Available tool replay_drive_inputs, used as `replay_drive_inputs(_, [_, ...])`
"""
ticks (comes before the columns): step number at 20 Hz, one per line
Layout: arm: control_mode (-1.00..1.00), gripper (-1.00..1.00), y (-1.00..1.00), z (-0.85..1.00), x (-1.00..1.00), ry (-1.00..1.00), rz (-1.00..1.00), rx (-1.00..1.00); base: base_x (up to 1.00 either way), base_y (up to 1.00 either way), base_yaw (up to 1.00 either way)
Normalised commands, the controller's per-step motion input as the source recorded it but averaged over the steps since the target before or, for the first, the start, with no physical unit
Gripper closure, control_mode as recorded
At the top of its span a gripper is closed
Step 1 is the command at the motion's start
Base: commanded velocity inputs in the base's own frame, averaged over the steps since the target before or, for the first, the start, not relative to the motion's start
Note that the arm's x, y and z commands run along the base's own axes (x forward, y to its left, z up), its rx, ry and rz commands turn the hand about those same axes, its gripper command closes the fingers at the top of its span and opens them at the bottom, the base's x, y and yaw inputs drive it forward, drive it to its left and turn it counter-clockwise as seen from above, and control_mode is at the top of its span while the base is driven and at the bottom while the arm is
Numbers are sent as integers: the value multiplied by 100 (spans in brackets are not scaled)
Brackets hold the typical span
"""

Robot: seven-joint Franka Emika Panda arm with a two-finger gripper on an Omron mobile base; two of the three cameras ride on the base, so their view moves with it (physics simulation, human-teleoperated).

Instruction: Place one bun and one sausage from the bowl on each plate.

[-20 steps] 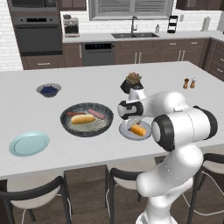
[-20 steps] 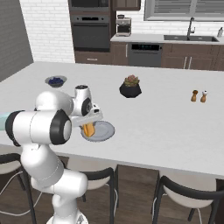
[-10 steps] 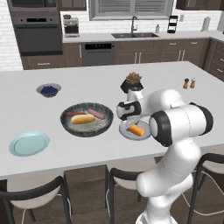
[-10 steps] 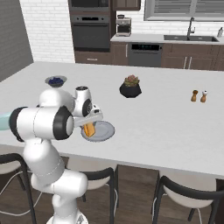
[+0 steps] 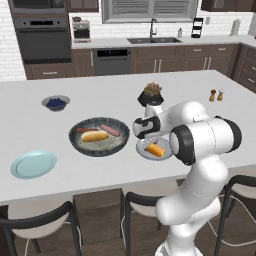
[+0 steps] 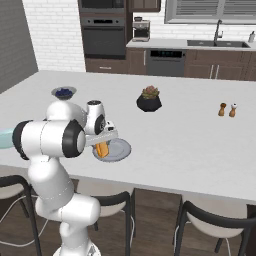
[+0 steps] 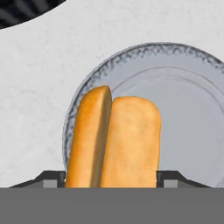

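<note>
My gripper (image 5: 154, 144) hangs low over the grey plate (image 5: 141, 148), shut on the bright orange bun (image 5: 156, 150). In the hand view the bun (image 7: 113, 140) fills the gap between both fingertips (image 7: 54, 178) and lies over the plate's (image 7: 183, 109) left half. From the right, the bun (image 6: 102, 149) hangs under the gripper (image 6: 102, 143) at the plate's (image 6: 120, 149) near-left rim. The dark speckled bowl (image 5: 80, 142) to the left holds the yellow-tan bun (image 5: 95, 135), a pinkish sausage (image 5: 110, 130) and a red-brown sausage (image 5: 86, 130). The light blue-green plate (image 5: 33, 164) lies bare at the far left.
A small blue bowl of berries (image 5: 55, 103) sits behind the dark bowl. A potted plant (image 5: 151, 95) stands just behind the gripper. Salt and pepper shakers (image 5: 216, 95) are at the right. Stools line the counter's near edge.
The arm's upper joints have shifted a little. The hand and the orange bun stay at the grey plate.
</note>
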Motion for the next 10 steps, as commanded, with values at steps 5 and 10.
replay_drive_inputs(5, [-100, -100, 0, 0, 0, 0, 0, 0, 0, 0, 0])
replay_drive_inputs(10, [-100, -100, 0, 0, 0, 0, 0, 0, 0, 0, 0])
